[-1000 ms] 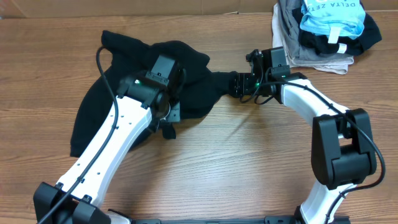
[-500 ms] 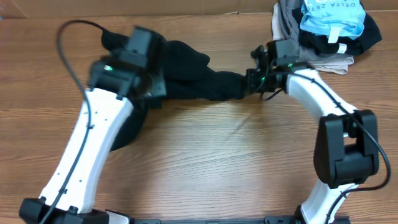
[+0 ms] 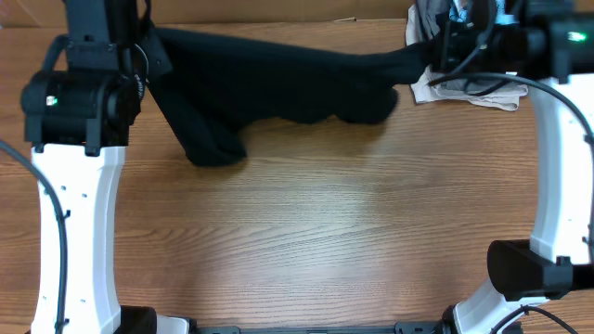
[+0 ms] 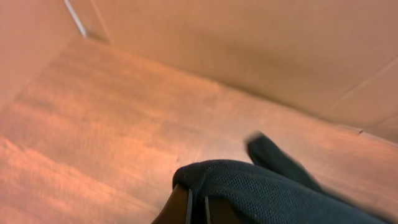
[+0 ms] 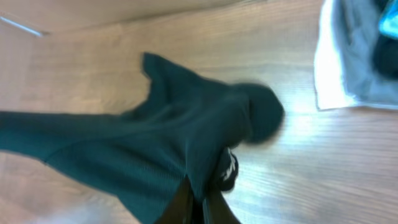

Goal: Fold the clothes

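A black T-shirt (image 3: pixel 278 70) is held stretched over the far side of a wooden table (image 3: pixel 325 232), drawn out between two robot arms. One end is pinched tight in the closed left gripper (image 4: pixel 197 202), and the other end is clamped in the closed right gripper (image 5: pixel 200 199). The shirt's middle is seen sagging, with a longer fold hanging near the left end. A garment pile (image 3: pixel 473 88) of grey and beige cloth is seen just beside the right end.

T-shirt (image 3: pixel 278 79) strung across my table's (image 3: pixel 325 232) far side, left gripper (image 4: pixel 196 208) at one end, right gripper (image 5: pixel 199 205) at the other, garment pile (image 3: pixel 473 88) far right.
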Controlling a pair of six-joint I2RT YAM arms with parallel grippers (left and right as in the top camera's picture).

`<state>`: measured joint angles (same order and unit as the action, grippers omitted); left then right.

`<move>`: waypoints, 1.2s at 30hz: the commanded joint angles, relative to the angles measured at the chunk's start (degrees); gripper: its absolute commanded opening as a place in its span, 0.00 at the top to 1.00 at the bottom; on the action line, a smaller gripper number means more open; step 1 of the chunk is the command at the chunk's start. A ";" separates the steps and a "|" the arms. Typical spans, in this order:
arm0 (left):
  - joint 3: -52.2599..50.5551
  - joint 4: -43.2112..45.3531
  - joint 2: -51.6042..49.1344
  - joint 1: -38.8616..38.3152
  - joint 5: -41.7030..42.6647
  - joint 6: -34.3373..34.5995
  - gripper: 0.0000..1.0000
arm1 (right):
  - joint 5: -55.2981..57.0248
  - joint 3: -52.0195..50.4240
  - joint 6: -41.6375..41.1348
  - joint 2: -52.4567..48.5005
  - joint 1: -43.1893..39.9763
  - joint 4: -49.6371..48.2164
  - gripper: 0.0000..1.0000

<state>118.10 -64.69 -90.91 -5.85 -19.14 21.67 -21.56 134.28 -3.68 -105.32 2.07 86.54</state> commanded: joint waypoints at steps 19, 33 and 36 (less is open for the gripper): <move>15.87 -12.15 -2.73 0.72 -2.08 -9.84 0.96 | 3.96 19.58 3.45 1.60 -1.90 8.87 0.96; 15.89 11.28 -19.43 8.39 2.64 -11.43 0.96 | 6.56 18.18 5.66 -11.74 -1.77 -17.35 0.96; 17.07 18.12 -19.28 8.96 2.71 -12.90 0.96 | 7.61 18.27 5.66 -11.91 -1.77 -23.21 0.96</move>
<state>133.27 -50.70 -111.96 0.89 -14.66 11.09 -18.39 152.00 1.41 -118.54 0.93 66.65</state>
